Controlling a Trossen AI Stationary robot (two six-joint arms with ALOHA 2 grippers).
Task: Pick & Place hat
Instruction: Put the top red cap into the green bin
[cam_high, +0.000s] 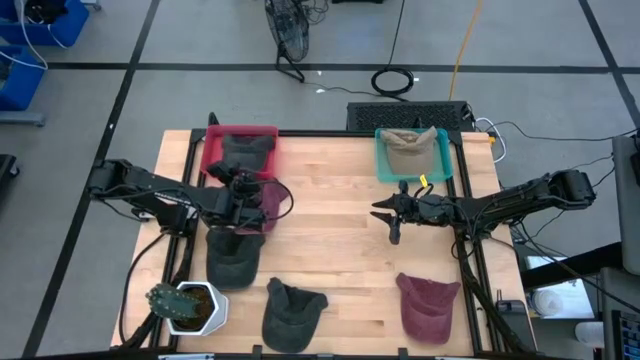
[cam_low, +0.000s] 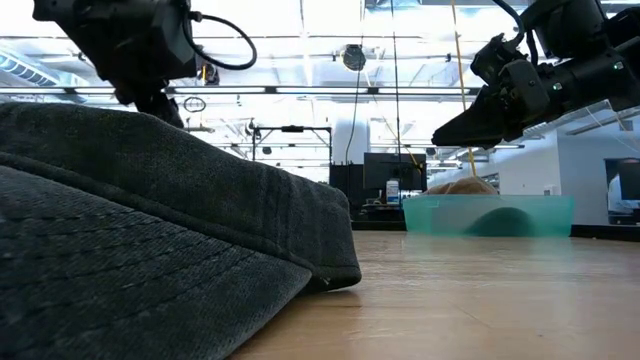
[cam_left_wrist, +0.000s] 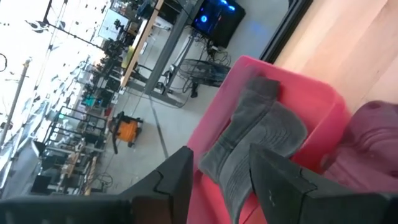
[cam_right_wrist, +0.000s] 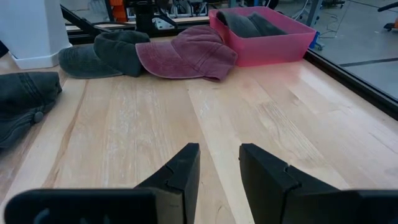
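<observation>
The left gripper (cam_high: 243, 183) hangs above the near edge of the pink bin (cam_high: 212, 150) at the far left of the tabletop (cam_high: 330, 240). In the left wrist view its two fingers (cam_left_wrist: 273, 177) stand apart with a clear gap between them, and nothing is held. Directly ahead of those fingers, a dark grey hat (cam_left_wrist: 258, 146) lies inside the pink bin (cam_left_wrist: 211, 143). Just beside the bin, on the near side, a maroon hat (cam_high: 268, 203) rests on the tabletop, partly under the left gripper. A second dark hat (cam_high: 232, 256) lies nearer the front edge, close to a white pot (cam_high: 198, 304) holding a green plant.

The right gripper (cam_high: 388, 215) hovers over bare wood at the right centre of the tabletop, near the teal bin (cam_high: 383, 160). The right wrist view shows its fingers (cam_right_wrist: 267, 171) parted with a narrow gap and empty. The teal bin holds a tan hat (cam_high: 412, 148).

Along the front edge lie two more hats: a dark one (cam_high: 293, 310) at the centre and a maroon one (cam_high: 428, 303) to the right. In the low view, the centre dark hat (cam_low: 150, 240) fills the foreground, and the teal bin (cam_low: 490, 215) stands far behind it.
</observation>
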